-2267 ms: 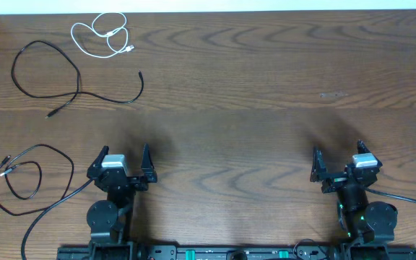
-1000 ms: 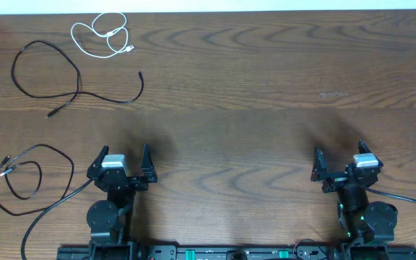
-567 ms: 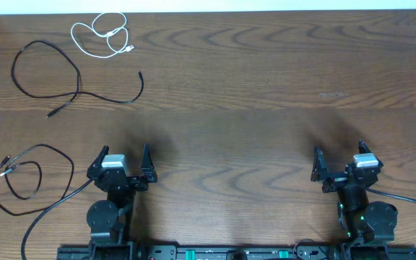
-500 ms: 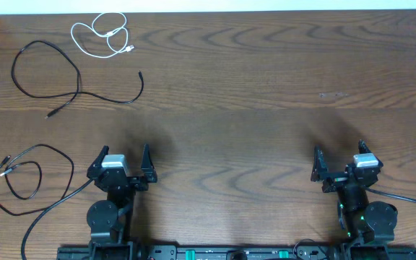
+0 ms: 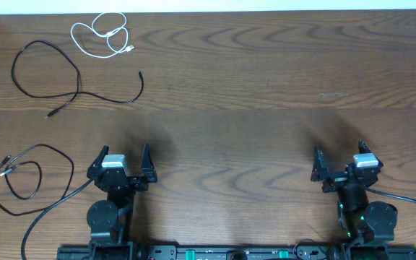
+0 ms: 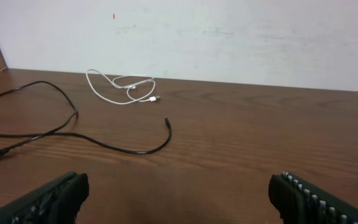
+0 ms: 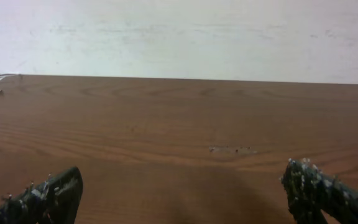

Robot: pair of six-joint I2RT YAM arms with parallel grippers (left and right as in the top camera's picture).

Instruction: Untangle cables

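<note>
The left end effector (image 5: 124, 152) and right end effector (image 5: 338, 149) both stand open and empty. The coiled black cable (image 5: 42, 146) lies just left of the left one. The looped black cable (image 5: 76, 94) and white cable (image 5: 110, 34) lie ahead-left of it, well apart from the right.

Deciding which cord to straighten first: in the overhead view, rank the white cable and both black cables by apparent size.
1. Far black cable, widest sprawl.
2. Near black cable, coiled tighter, so its true length against the first is unsure.
3. White cable, clearly smallest.
</note>
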